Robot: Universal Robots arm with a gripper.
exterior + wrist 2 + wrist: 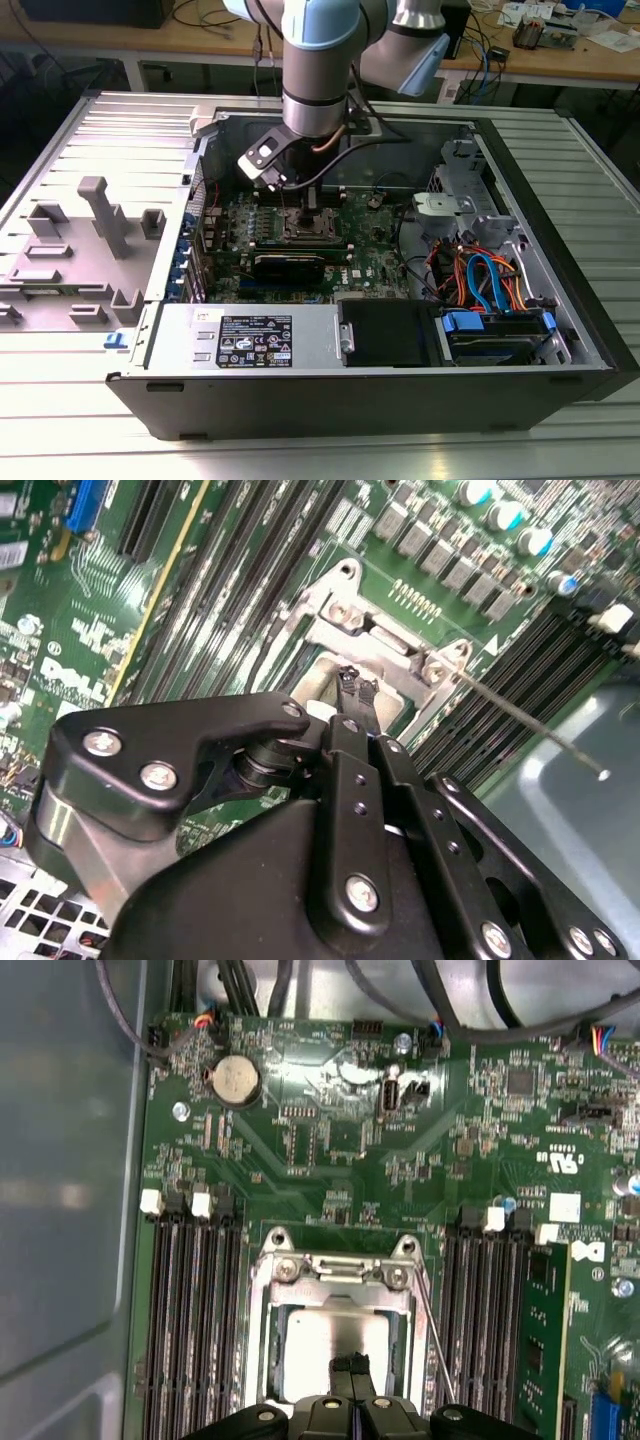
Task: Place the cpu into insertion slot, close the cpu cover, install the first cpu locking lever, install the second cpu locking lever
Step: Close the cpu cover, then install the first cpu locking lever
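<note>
Covering part of cpu (330, 1340): pincer (350, 1368).

Bright, even light from overhead
Glare whitens the cpu (310, 1350) (first wrist view); the computer case (350, 400) interior lies shaded.

A ribbed grey metal table (60, 440) fills the foreground, with cluttered wooden workbenches (110, 42) standing behind it

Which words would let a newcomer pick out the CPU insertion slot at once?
Inside the open computer case, find the green motherboard. The insertion slot sits between two banks of long black memory slots, under the hand; alone among them it is square with a silvery metal rim.
</note>
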